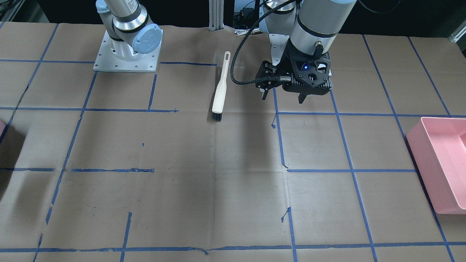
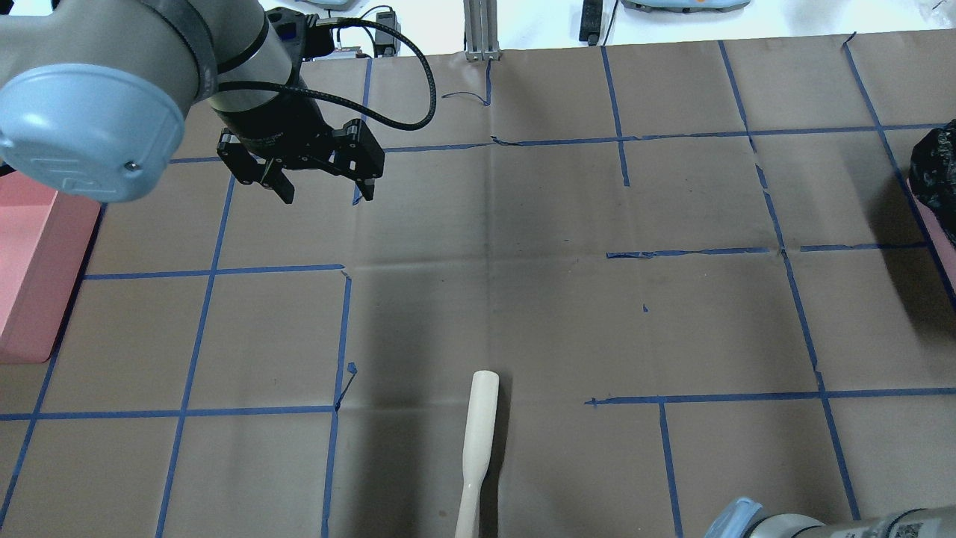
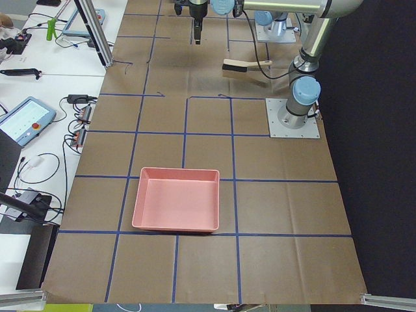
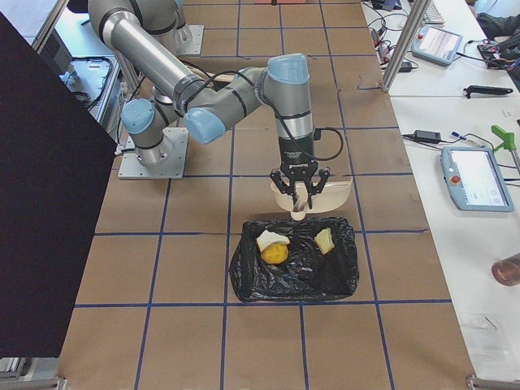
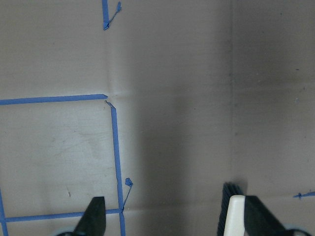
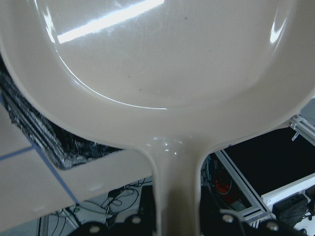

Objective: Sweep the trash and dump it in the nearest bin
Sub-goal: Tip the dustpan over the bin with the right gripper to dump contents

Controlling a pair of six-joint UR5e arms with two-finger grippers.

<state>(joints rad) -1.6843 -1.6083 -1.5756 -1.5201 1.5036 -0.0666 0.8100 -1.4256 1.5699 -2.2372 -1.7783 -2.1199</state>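
Fingers of the right gripper (image 4: pixel 299 193) are clamped on the handle of the cream dustpan (image 6: pixel 162 59). The pan hangs tilted just ahead of them, over the rim of the nearest bin (image 1: pixel 1 127), which is lined with a black bag (image 4: pixel 292 275). Below these fingers, inside the bag, lies the trash: one bread slice (image 4: pixel 270 239) touching the fruit (image 4: pixel 275 254), and the other bread slice (image 4: pixel 325 240) a little apart. So the dumping seems done.

Fingers of the left gripper (image 1: pixel 283 97) stand apart and hold nothing, above the bench (image 1: pixel 182 203). The brush (image 1: pixel 221 87) lies flat just outside one of them, not in the gap.

I see two risks. If the pan is drawn back low, its lip may catch the loose bag and drag it. If the left fingers go straight down, they would miss the brush or push it aside.

By count: two slices, one fruit, one dustpan, one brush, one bin, and one large pink tub (image 3: pixel 175 208) well apart from all the fingers
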